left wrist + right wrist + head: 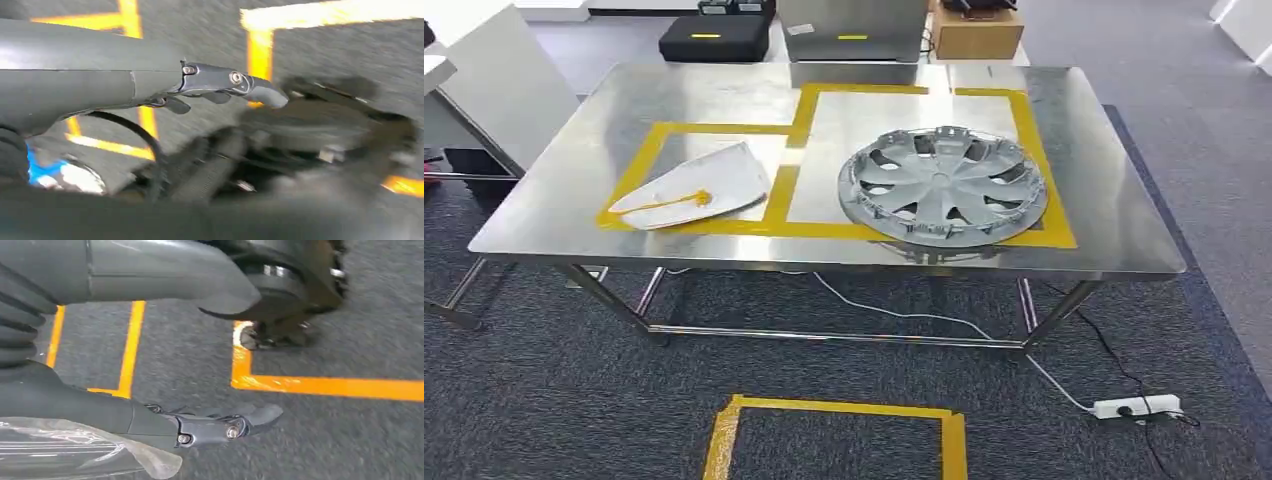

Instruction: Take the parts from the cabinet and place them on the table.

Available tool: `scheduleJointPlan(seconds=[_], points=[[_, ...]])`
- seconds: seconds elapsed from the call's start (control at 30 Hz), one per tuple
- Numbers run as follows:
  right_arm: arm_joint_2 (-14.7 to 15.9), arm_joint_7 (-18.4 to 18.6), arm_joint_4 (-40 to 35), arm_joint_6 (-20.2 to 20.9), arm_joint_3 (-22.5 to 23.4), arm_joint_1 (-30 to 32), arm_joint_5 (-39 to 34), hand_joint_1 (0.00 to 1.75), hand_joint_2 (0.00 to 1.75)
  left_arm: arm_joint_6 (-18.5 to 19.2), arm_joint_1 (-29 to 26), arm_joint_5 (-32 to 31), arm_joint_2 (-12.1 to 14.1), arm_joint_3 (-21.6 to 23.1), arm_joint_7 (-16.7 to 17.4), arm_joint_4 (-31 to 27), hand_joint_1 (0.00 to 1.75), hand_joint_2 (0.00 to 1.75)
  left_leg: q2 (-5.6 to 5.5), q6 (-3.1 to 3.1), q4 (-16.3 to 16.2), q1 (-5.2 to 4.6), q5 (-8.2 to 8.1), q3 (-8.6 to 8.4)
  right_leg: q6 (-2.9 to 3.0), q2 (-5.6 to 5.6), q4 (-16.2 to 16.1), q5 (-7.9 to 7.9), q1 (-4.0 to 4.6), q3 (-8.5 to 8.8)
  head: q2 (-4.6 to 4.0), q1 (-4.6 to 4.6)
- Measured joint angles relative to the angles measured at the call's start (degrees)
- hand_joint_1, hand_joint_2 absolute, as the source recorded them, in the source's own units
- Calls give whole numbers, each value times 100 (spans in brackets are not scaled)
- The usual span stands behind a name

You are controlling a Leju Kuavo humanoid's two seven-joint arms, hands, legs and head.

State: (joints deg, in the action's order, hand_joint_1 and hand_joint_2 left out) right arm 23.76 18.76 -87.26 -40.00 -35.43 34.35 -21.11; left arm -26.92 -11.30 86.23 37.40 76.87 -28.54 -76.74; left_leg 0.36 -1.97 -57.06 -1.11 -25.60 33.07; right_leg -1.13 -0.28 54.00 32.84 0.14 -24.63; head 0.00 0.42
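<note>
Hubcap: a silver multi-spoke wheel cover lying flat on the right half of the desk, inside the larger yellow-taped rectangle; its near edge overlaps the tape line.
White part: a pale, flat, roughly triangular panel, apparently wrapped in clear film, lying on the left half of the desk inside the smaller taped rectangle, well apart from the hubcap; a yellow strip lies across its near end.
Desk: a shiny steel top on metal legs, standing on dark grey carpet.
Yellow tape outlines: two adjoining rectangles marked on the desk top.
Floor marking: a yellow taped rectangle on the carpet in front of the desk.
Power strip: white, on the carpet near the desk's right front leg, with a white cable running under the desk.
Left hand: hanging over the carpet, fingers stretched out and apart, holding nothing.
Right hand: also over the carpet, fingers extended; a clear plastic sheet lies next to the arm, and I cannot tell whether the hand holds it.
Background: a black case and a cardboard box beyond the desk.
</note>
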Motion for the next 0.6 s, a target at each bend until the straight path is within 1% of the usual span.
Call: scheduleJointPlan(seconds=[0.07, 0.1, 0.17, 0.23, 0.3, 0.37, 0.47, 0.53, 0.6], points=[[90, -253, 85, 0, -192, -96, -201, 0, 0, 300, 7, 0, -2, -33, -365, 61, 0, 0, 0, 1, 0, 0, 0, 2, 0, 1, 1, 0, -1, 0, 0, 2], [132, -386, 121, 0, -287, -152, -312, 0, 0, 388, 15, 0, -13, -35, -552, 92, 0, 0, 0, 1, 0, 0, 0, 3, 1, 2, 1, -1, -2, 0, 0, 0], [197, -600, 186, 0, -436, -252, -407, 0, 0, 478, 58, 0, -46, -35, -860, 157, 0, 0, 0, 1, -1, -2, 0, 4, 1, 2, 1, -1, -6, 0, 0, 2], [239, -716, 247, 0, -554, -345, -427, 0, 0, 587, 90, -35, -109, -46, -1046, 223, 0, 0, 0, 1, -3, -6, 0, 5, 0, 2, 1, -2, -9, 0, 0, 2], [278, -859, 291, 0, -656, -403, -421, 0, 0, 772, 12, -505, -245, -294, -1120, 319, 0, 0, 3, 1, -4, -11, 0, 6, -3, 8, 1, -6, -14, -2, 0, 0], [291, -888, 315, 0, -721, -445, -375, 0, 0, 846, 10, -844, -371, -483, -1127, 411, 0, 0, 0, 0, -6, -11, 1, 12, -3, 1, 0, -7, -14, -3, 0, 4], [313, -890, 337, 0, -805, -530, -344, 0, 0, 880, 53, -890, -409, -478, -1127, 527, 0, 0, -1, 0, -8, -14, 1, 13, -7, 7, 0, -13, -14, -5, 0, 2], [379, -890, 400, 0, -995, -667, -368, 0, 0, 1037, 117, -787, -448, -404, -1127, 658, 0, 0, 5, -1, -9, -14, 2, 13, -3, 16, 0, -20, -14, -11, 0, 0], [429, -868, 464, 0, -1203, -800, -429, 0, 0, 1103, 197, -682, -481, -292, -1105, 758, 0, 0, 7, -4, -10, -13, 4, 14, -3, 8, 0, -20, -14, -11, 0, 2]])
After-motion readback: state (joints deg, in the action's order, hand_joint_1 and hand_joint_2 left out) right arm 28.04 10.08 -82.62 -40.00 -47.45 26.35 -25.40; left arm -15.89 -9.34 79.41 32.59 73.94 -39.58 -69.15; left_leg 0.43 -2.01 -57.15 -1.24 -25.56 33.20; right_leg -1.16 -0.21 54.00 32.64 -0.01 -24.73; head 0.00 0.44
